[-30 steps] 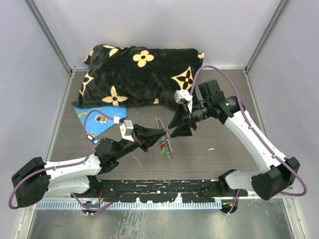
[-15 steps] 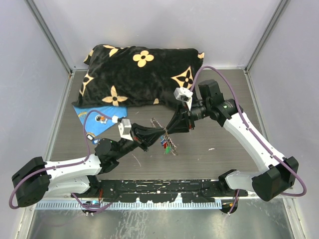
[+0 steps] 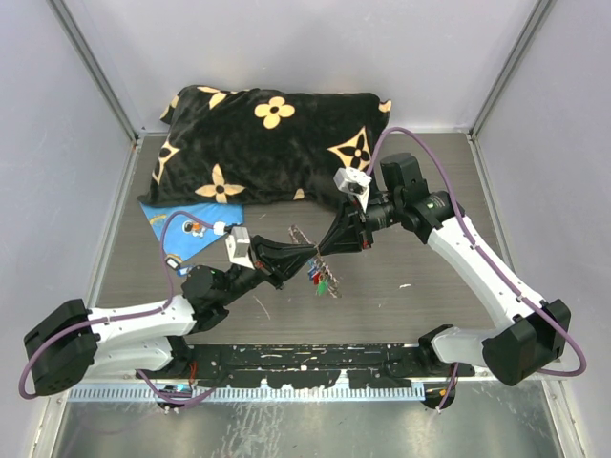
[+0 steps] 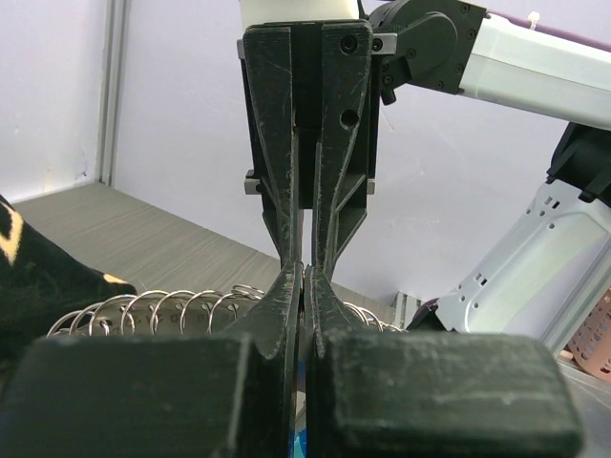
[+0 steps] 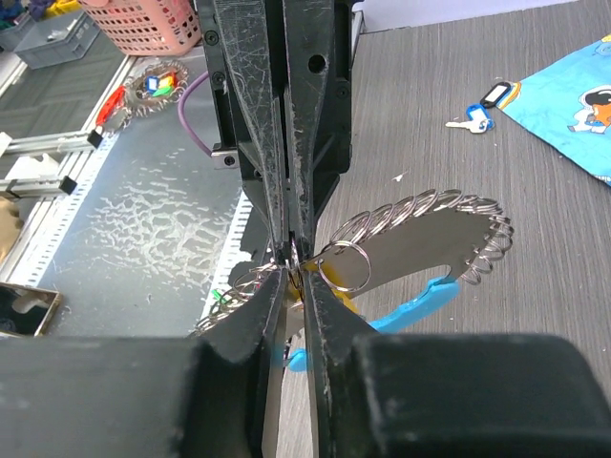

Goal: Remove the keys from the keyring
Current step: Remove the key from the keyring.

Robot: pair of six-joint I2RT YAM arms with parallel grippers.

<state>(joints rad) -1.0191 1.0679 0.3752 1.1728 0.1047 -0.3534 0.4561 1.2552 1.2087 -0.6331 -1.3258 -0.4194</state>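
The keyring [image 3: 302, 236], a grey loop of many small wire rings [image 5: 449, 202] with a light-blue curved section [image 5: 420, 303], hangs above the table between both grippers. My left gripper [image 3: 307, 254] is shut on it from the left, and its wire coils [image 4: 162, 307] show beside the left gripper [image 4: 305, 272]. My right gripper [image 3: 323, 252] meets it tip to tip. In the right wrist view the right gripper [image 5: 296, 270] is pinched on a small ring and a yellow key head [image 5: 339, 279]. The keys [image 3: 318, 280], red, blue and green, dangle below.
A black pillow [image 3: 267, 143] with tan flowers lies at the back. A blue printed sheet [image 3: 191, 221] sits at the left with a loose blue-tagged key [image 5: 474, 113] near it. A pink basket [image 5: 134, 24] stands beyond the table edge.
The right gripper moved left from beside the keyring to the left gripper's tips and its jaws narrowed onto the ring. The keys shifted slightly right. The left gripper stayed shut.
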